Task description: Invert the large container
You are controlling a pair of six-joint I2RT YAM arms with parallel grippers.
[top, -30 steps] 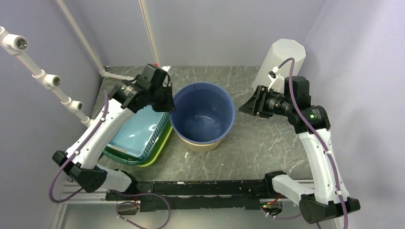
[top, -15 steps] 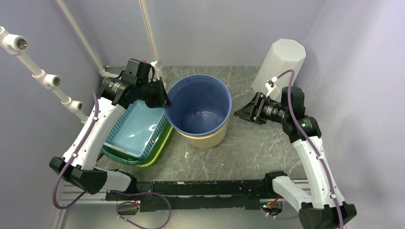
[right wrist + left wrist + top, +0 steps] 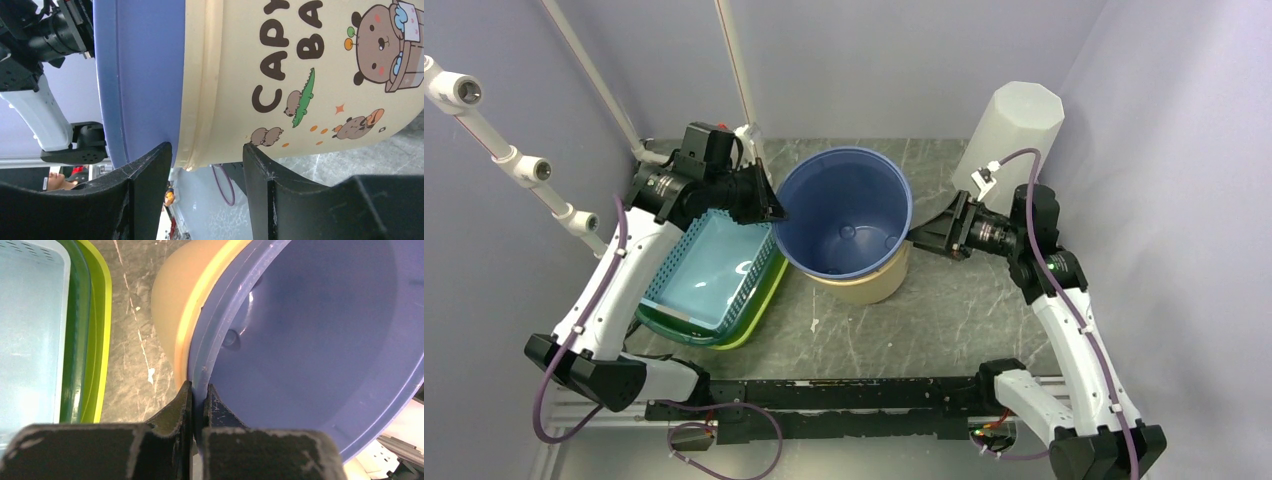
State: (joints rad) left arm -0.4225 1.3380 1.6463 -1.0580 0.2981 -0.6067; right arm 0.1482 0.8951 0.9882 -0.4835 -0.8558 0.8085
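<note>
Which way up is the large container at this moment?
Mouth up, not yet inverted: the top view looks into the large container, down its blue interior to its floor.

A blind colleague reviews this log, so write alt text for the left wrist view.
The left gripper is shut on the rim of the large container, blue inside and beige outside, which fills the right of the frame. At left, nested baskets, light blue inside green, sit on the marbled table.
</note>
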